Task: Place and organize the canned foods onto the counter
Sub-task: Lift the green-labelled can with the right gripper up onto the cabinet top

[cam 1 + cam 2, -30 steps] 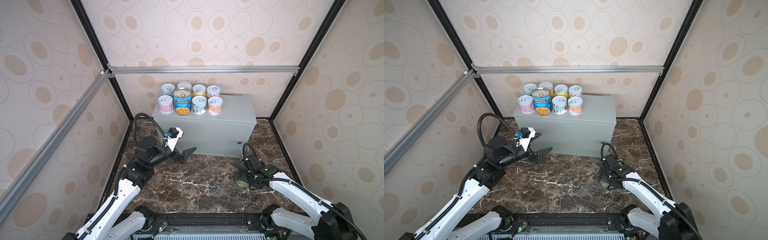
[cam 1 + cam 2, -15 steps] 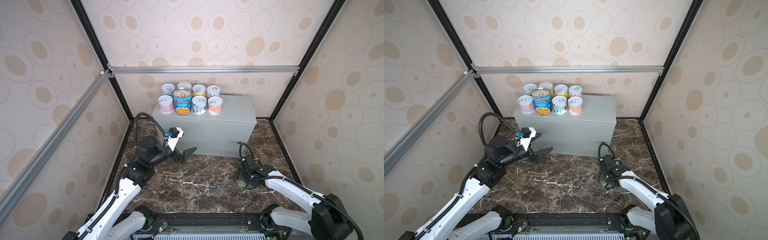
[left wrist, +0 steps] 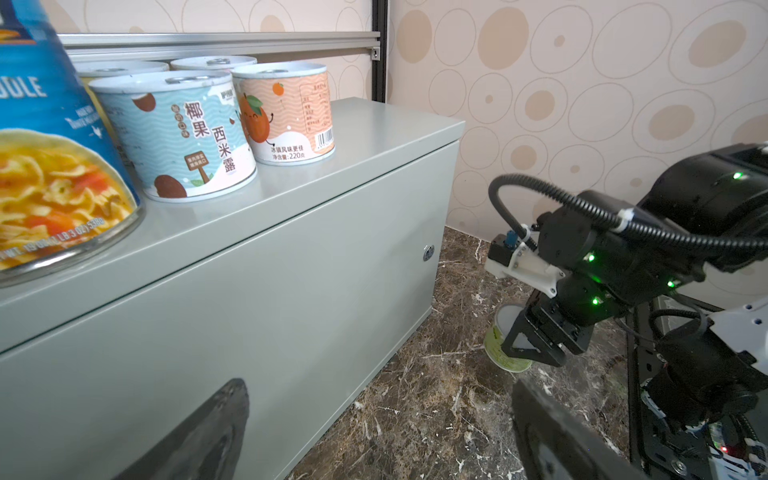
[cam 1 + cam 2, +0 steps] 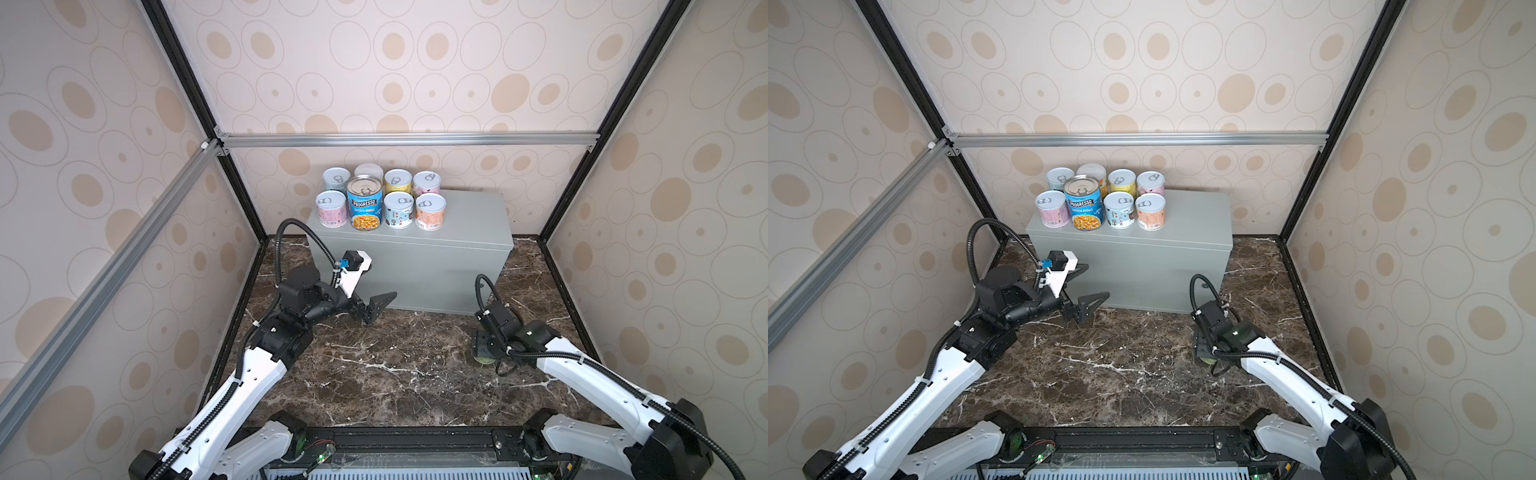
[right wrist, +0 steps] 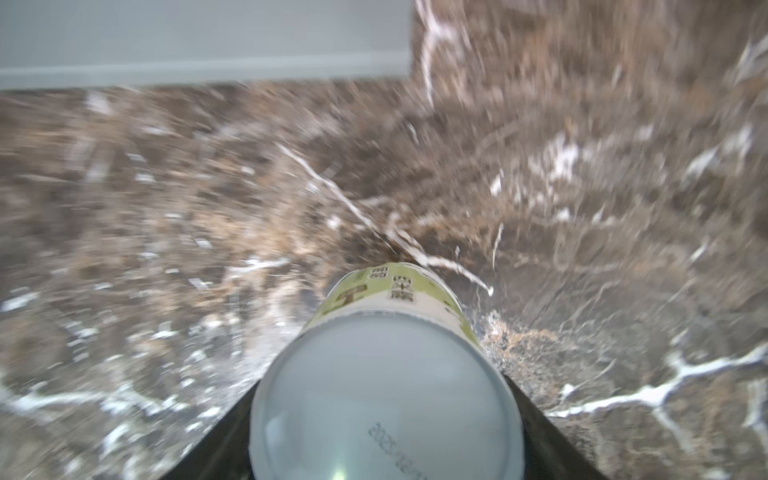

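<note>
The right pincer (image 4: 483,352) pinches the green-labelled can (image 5: 386,395) on the marble surface (image 4: 395,374) at 4 o'clock in both top views, while eight cans (image 4: 365,203) stand in two rows on the grey table (image 4: 469,232) at 12 o'clock, and the left pincer (image 4: 380,307), spread wide, hovers before the table front toward 9 o'clock.

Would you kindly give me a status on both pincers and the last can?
Left pincer open, hovering before counter. Right pincer shut on green can, low at marble floor. Nothing in the way.
</note>
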